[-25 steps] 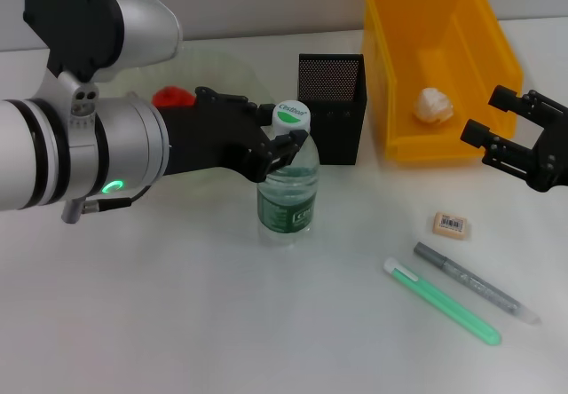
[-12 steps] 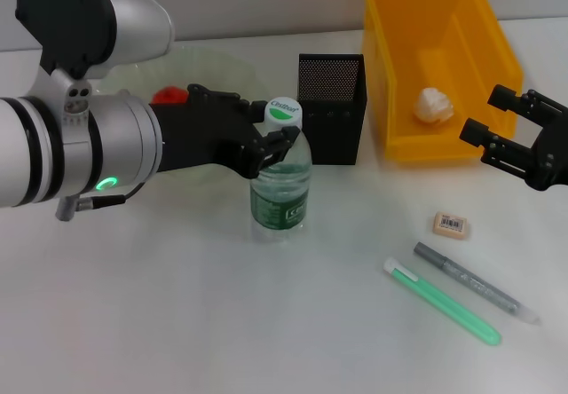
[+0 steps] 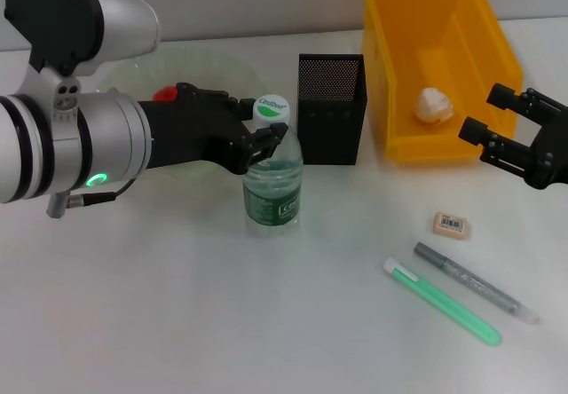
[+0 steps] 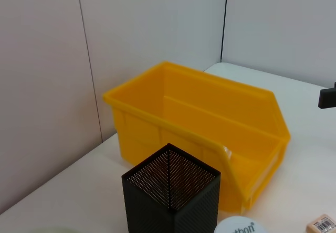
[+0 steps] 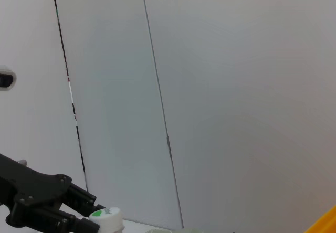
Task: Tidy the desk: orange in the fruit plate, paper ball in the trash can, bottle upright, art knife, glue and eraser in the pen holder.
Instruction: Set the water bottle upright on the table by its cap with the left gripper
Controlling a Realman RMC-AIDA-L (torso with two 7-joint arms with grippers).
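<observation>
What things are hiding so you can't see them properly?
- The orange: head view, mostly behind the left gripper and its arm.
- The fruit plate: head view, partly covered by that arm.
- Inside the pen holder: head view, its mesh walls hide any contents.
- The right gripper: head view, its arm is cut off by the edge.

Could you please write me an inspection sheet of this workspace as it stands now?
Surface: white desk, unmarked.
Job's things: clear plastic bottle upright; red-orange toy orange in pale-green scalloped plate; white paper ball inside yellow plastic bin; beige eraser, green stick and grey knife on the desk; black mesh holder.
Clutter: nothing seen.
Grippers: left hand at the bottle's neck; right hand open, raised beside the bin.
Cables: short black one at the left wrist.
Surroundings: pale panelled wall.
</observation>
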